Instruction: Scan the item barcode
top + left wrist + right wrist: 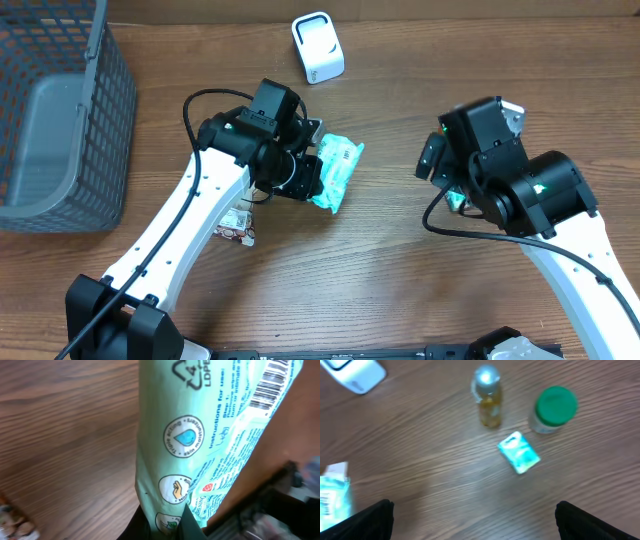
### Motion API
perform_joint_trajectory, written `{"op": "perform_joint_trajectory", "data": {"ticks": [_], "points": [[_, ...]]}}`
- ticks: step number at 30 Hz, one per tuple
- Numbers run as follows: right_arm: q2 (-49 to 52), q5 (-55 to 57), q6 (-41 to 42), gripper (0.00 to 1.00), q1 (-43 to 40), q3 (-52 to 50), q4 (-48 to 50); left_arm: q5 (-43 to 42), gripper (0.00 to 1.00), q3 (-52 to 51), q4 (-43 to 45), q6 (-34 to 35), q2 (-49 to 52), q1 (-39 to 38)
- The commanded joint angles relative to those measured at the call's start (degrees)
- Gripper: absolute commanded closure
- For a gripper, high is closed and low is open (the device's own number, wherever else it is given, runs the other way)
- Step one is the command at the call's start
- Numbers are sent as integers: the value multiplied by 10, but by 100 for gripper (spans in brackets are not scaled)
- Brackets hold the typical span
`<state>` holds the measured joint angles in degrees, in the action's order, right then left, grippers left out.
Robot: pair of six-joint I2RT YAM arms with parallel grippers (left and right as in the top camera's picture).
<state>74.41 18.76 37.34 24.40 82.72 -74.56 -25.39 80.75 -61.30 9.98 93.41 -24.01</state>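
Left claw (162,527) of mine is clamped shut on the near end of the green wipes pack (200,450). The pack sticks out past my wrist, well short of the white scanner (318,47).

Worry one: it's soft film pinched at one end only, so I reckon it could droop or slide out if I swing hard. Worry two: the barcode (272,385) sits at the far end on a crinkly face, so a wrinkle or a bad angle to the scanner probably means no read.

Left arm's stretched forward across the table, wrist rolled sideways. Right claw (480,520) hangs wide open and empty above the bottle (487,397) and green-lidded jar (552,410).
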Motion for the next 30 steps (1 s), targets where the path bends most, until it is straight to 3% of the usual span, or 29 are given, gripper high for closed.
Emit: {"op": "perform_joint_trajectory", "data": {"ticks": [1, 4, 9, 13, 22, 27, 30], "points": [[-8, -71, 3, 0, -2, 5, 2, -129, 96, 4, 3, -43, -2, 28], [-8, -108, 3, 0, -2, 6, 43, -191, 96, 4, 1, -64, -2, 59], [1, -244, -16, 21, -2, 5, 125, -323, 96, 4, 1, -137, -2, 98], [25, -394, -71, 23, -2, 5, 188, -388, 96, 4, 3, -175, -2, 106], [88, -509, -151, 25, 14, 5, 230, -406, 96, 4, 15, -177, -2, 105], [101, -508, -152, 40, 16, 5, 257, -393, 96, 4, 15, -177, -2, 105], [101, -508, -152, 40, 16, 5, 276, -374, 96, 4, 14, -177, -2, 105]]}}
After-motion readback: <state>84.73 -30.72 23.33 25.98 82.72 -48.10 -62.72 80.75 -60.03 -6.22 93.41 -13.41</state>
